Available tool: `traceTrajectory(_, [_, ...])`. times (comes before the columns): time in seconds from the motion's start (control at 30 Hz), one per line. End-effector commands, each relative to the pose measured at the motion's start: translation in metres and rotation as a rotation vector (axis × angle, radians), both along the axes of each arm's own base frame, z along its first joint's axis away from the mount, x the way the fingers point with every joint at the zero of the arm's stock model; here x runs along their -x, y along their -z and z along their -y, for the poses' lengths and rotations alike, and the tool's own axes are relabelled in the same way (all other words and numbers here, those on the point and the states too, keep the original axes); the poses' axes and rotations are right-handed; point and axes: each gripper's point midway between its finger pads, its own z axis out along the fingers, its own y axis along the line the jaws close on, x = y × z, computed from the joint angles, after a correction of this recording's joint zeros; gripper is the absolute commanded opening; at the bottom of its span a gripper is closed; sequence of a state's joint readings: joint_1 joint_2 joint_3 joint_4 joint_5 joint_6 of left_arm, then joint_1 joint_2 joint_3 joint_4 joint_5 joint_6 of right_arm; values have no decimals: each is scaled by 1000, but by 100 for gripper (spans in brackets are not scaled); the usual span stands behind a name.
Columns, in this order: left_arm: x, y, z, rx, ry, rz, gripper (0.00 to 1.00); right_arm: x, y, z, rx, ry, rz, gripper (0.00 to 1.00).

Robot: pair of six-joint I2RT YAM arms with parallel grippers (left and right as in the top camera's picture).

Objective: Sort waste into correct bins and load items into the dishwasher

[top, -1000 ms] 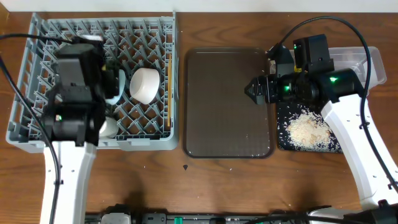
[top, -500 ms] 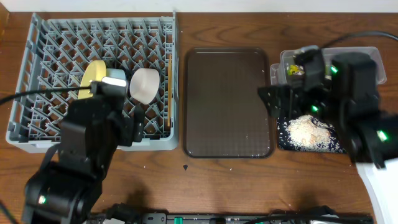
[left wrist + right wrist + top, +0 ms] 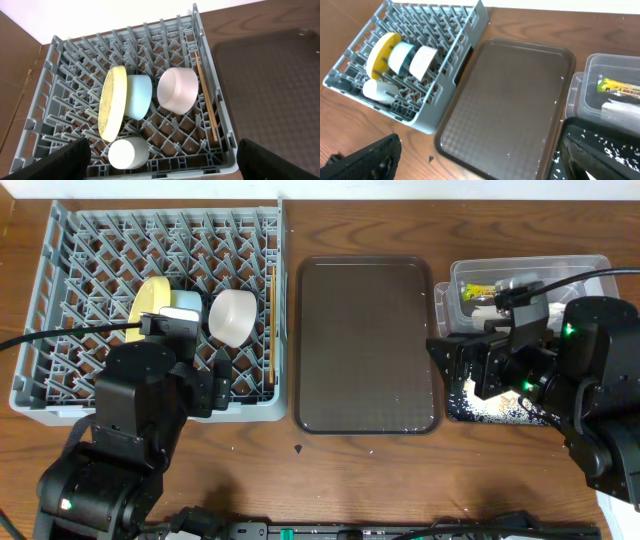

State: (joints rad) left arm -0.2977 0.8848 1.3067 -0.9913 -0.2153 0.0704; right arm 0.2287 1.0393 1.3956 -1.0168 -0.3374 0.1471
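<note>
The grey dish rack (image 3: 100, 250) holds the yellow plate (image 3: 150, 298) on edge, the light-blue bowl (image 3: 185, 310), a white bowl (image 3: 232, 317) and the chopsticks (image 3: 270, 320). In the left wrist view the plate (image 3: 112, 102), blue bowl (image 3: 140, 95), white bowl (image 3: 177, 90), chopsticks (image 3: 206, 97) and a second small white bowl (image 3: 129, 152) sit in the rack. The left gripper (image 3: 162, 170) is open and empty, high above the rack's front edge. The right gripper (image 3: 475, 167) is open and empty. The clear tub (image 3: 615, 67) holds the yellow-green wrapper (image 3: 620, 87) and white napkin (image 3: 620, 107). Rice specks lie on the black tray (image 3: 458, 402).
The large brown serving tray (image 3: 367, 345) lies between the rack and the bins, bare but for a few specks. The right arm (image 3: 570, 380) hangs over most of the black tray. The left arm (image 3: 140, 410) covers the rack's front right part.
Both arms have drawn back toward the table's front and risen. The left arm has uncovered the plate but now hides the small white bowl. The right arm now hides part of the rice pile and uncovers the tub.
</note>
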Motion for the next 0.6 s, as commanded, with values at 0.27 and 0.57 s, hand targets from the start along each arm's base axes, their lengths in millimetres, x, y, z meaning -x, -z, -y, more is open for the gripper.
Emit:
traceTrajectory(0.27, [1,-3,1,14,-6,7,93,-9,-33,19,203,-43,478,99])
traceTrajectory(0.57, [1,-3,1,15,-6,7,93,30,85,70,247,136,499,99])
